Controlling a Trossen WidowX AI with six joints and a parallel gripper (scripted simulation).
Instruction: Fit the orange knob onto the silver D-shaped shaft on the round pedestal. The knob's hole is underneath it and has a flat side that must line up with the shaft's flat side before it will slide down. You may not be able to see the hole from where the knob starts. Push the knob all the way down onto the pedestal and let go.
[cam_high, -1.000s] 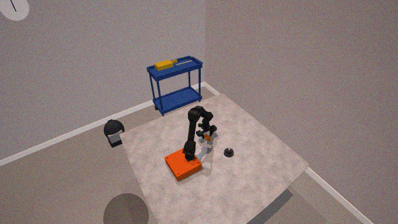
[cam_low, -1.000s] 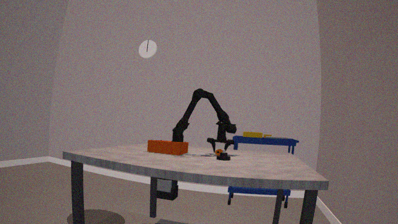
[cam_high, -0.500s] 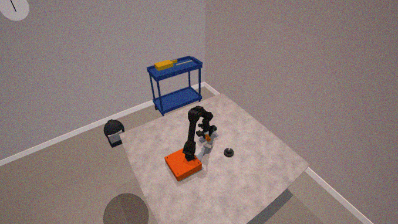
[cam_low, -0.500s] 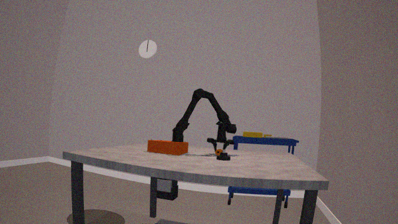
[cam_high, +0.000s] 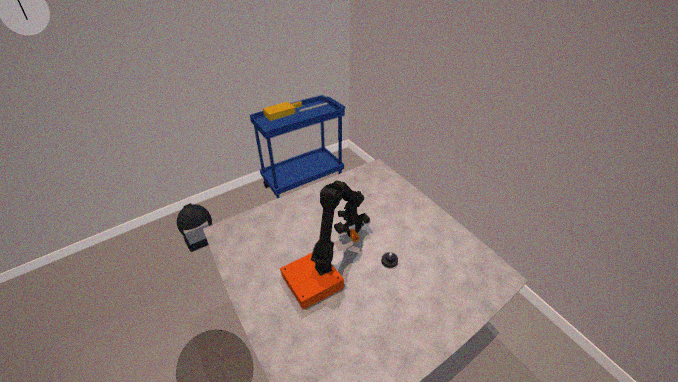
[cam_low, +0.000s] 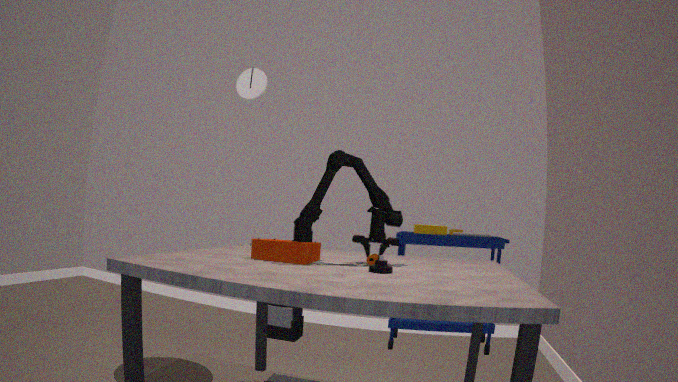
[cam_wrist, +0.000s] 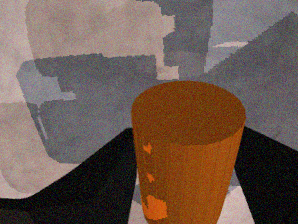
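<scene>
The orange knob (cam_high: 354, 236) (cam_low: 373, 259) (cam_wrist: 190, 187) lies on its side at the table top, with a dark hole in the end that faces the exterior view. My gripper (cam_high: 353, 231) (cam_low: 375, 255) (cam_wrist: 182, 135) points down and is shut on the knob, one black finger against each side in the wrist view. The dark round pedestal (cam_high: 389, 262) (cam_low: 381, 269) stands apart from the knob, to its lower right in the top view. Its small silver shaft (cam_high: 390, 256) points up; its flat side is too small to make out. The pedestal is outside the wrist view.
The orange base block (cam_high: 311, 280) (cam_low: 285, 251) of the arm sits on the table (cam_high: 425, 310) (cam_low: 225, 277). A blue cart (cam_high: 302, 170) (cam_low: 450, 241) with a yellow object (cam_high: 279, 111) (cam_low: 430, 229) stands beyond the table. Shadows of the arm fall around the knob.
</scene>
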